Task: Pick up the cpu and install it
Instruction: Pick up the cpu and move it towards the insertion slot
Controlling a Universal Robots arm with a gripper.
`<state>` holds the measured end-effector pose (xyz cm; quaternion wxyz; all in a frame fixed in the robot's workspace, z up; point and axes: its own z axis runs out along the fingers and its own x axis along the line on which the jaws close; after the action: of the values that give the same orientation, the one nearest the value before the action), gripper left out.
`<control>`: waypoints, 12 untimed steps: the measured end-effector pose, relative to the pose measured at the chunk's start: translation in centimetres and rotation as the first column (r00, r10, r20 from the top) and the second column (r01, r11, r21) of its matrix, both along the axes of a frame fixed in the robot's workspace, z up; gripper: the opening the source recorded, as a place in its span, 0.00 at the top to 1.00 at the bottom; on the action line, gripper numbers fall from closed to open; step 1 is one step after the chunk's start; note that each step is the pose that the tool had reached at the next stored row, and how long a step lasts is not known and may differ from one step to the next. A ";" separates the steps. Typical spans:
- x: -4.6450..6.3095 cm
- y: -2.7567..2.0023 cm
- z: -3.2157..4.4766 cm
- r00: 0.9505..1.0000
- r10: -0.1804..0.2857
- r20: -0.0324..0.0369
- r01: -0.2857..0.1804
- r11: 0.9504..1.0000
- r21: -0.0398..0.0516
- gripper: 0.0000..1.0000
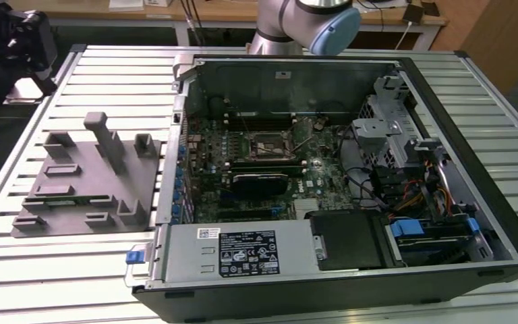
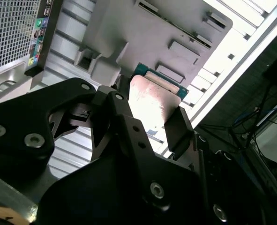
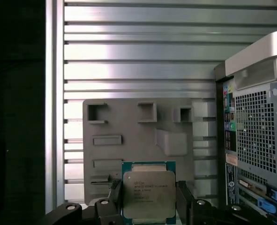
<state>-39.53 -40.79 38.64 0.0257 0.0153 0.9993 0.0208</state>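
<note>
The first half of the job looks done. The black two-fingered gripper [image 3: 150,202] holds the small, flat, square cpu with a silver-white metal top [image 3: 149,192]. Its jaws are closed on two opposite edges of the chip. In both wrist views the chip hangs well clear of the grey moulded holder with raised blocks and recesses [image 3: 129,126], which lies on the ribbed, silver metal table [image 3: 138,51]. The install is not yet done. The chip is outside the open black computer case [image 1: 475,223], beside the perforated back panel of that case [image 3: 255,117].

The exterior view gives the goal, which the wrist cameras lack: the black-framed square socket [image 1: 271,147] in the middle of the green motherboard. The socket is probably empty, though its interior is too dark to be sure. That view also shows the grey holder [image 1: 70,202] lying to the exterior view's left of the case, and the grey-and-blue arm joint [image 1: 318,23] beyond the case's far wall.

The first wrist view looks square onto the chip's printed top. The second wrist view shows the cpu [image 2: 152,101] at a slant, with its green edge and the finger pads [image 2: 178,124] pressing on its sides.
</note>
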 end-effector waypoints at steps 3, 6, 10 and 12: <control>1.0 0.00 -0.01 1.000 0.000 0.000 0.000 1.000 0.000 0.46; 2.0 0.00 0.00 1.000 0.000 0.000 0.000 1.000 0.000 0.46; 3.4 0.00 0.00 1.000 0.000 0.000 0.000 1.000 0.000 0.46; 4.1 0.00 0.00 1.000 0.000 0.000 0.000 1.000 0.000 0.46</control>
<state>-35.42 -40.79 38.64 0.0257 0.0153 0.9993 0.0209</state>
